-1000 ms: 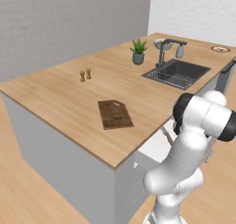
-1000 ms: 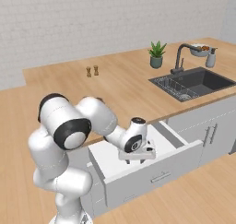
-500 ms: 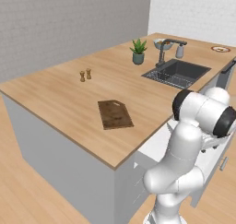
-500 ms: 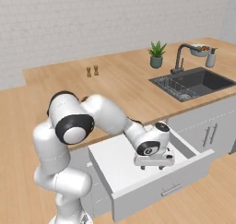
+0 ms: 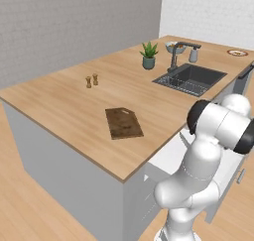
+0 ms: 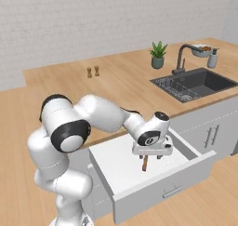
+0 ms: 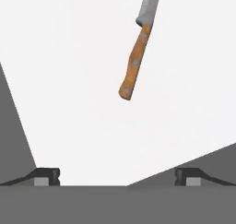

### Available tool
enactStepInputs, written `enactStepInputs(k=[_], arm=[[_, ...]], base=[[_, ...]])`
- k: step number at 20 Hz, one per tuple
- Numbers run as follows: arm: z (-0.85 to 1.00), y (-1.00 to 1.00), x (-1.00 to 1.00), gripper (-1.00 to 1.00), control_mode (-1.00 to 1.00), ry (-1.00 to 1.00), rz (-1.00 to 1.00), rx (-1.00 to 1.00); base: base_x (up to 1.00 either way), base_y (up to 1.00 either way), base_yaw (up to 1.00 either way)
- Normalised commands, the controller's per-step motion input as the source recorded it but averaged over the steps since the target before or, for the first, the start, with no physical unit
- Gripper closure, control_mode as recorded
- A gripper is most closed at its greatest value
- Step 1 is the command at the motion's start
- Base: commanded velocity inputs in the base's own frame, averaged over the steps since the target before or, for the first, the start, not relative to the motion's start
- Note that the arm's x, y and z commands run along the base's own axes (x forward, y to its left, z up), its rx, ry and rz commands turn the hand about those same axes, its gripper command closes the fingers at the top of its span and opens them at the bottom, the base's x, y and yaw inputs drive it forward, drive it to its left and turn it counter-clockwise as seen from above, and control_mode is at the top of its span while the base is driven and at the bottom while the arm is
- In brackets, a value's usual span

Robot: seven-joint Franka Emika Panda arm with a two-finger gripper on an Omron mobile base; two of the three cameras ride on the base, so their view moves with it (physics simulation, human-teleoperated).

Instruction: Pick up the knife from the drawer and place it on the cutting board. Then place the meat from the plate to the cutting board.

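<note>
White drawer (image 6: 116, 171) stands open holding the knife (image 7: 137, 57); fingers (image 7: 46, 174) spread wide above it.

The gripper (image 6: 150, 156) hangs over the inside of the pulled-out drawer (image 6: 116, 171), with its fingers spread wide. The knife (image 7: 137, 51) lies on the drawer floor right below and a little ahead of the gripper, apart from both fingertips (image 7: 47, 174). Behind the gripper, past the counter (image 5: 64, 103) edge, the cutting board (image 5: 123, 122) lies flat on the counter top. Further behind, well apart, two small shakers (image 6: 92, 71) stand side by side. To the right of the gripper the sink (image 6: 195, 83) is sunk into the counter, with the faucet (image 6: 182, 57) at its back edge. A potted plant (image 6: 158, 54) stands just left of the faucet. A bowl (image 6: 201, 50) and a bottle (image 6: 213, 58) stand behind the sink. The plate (image 5: 237, 52) lies far beyond the sink.
</note>
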Motion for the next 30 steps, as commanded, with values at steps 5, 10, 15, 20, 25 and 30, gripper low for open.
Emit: enactStepInputs(k=[5,10,15,20,25,30], arm=[[-0.44,0.04,0.46,-1.00,-1.00,0.00,0.00,0.00],[-0.49,-0.05,0.30,-1.00,-1.00,0.00,0.00,0.00],[-0.46,-0.05,0.31,-1.00,-1.00,0.00,0.00,0.00],[-0.49,-0.23,0.30,-1.00,-1.00,0.00,0.02,0.02],[-0.43,-0.03,0.44,-1.00,-1.00,0.00,0.01,0.01],[-0.34,0.00,0.41,-1.00,-1.00,0.00,0.00,0.00]], base=[[0.00,0.00,0.00],[0.00,0.00,0.00],[0.00,0.00,0.00],[0.00,0.00,0.00],[0.00,0.00,0.00],[0.00,0.00,0.00]])
